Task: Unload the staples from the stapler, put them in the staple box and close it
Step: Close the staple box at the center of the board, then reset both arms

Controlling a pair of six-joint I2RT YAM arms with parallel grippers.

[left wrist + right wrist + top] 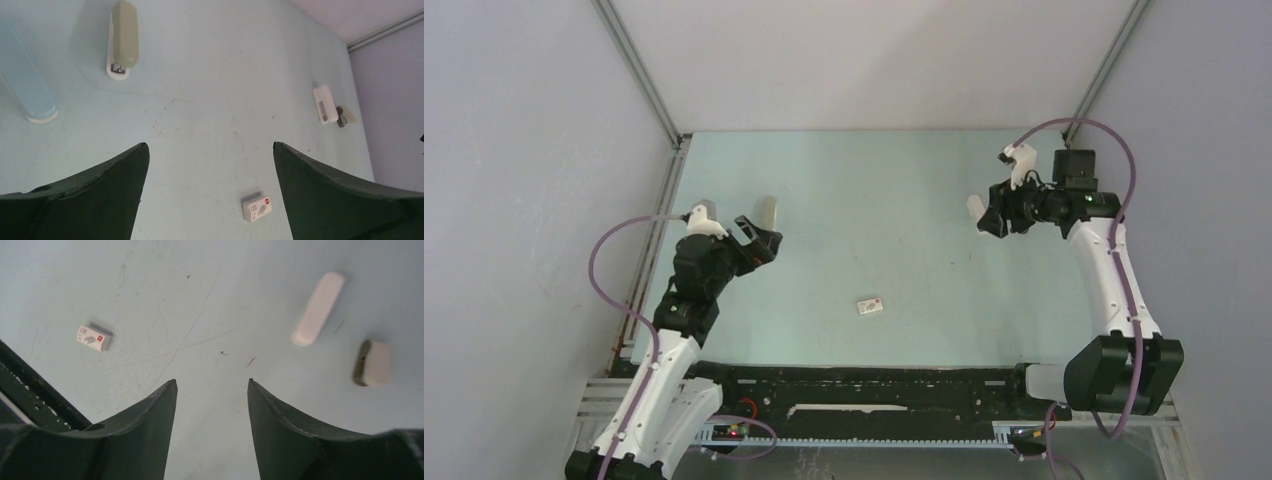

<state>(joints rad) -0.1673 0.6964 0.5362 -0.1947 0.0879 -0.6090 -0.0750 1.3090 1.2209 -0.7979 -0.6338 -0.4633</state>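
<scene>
The stapler is a bright-white oblong lying flat on the pale green table, also seen from the left wrist and from above. A short beige block lies right beside it. The staples are too small to make out. My right gripper hovers next to the stapler, open, with only bare table between its fingers. My left gripper is wide open over the table's left side, holding nothing.
A beige-grey slim bar on a white base lies just beyond the left gripper. A small white printed box sits mid-table towards the front. The black rail runs along the near edge.
</scene>
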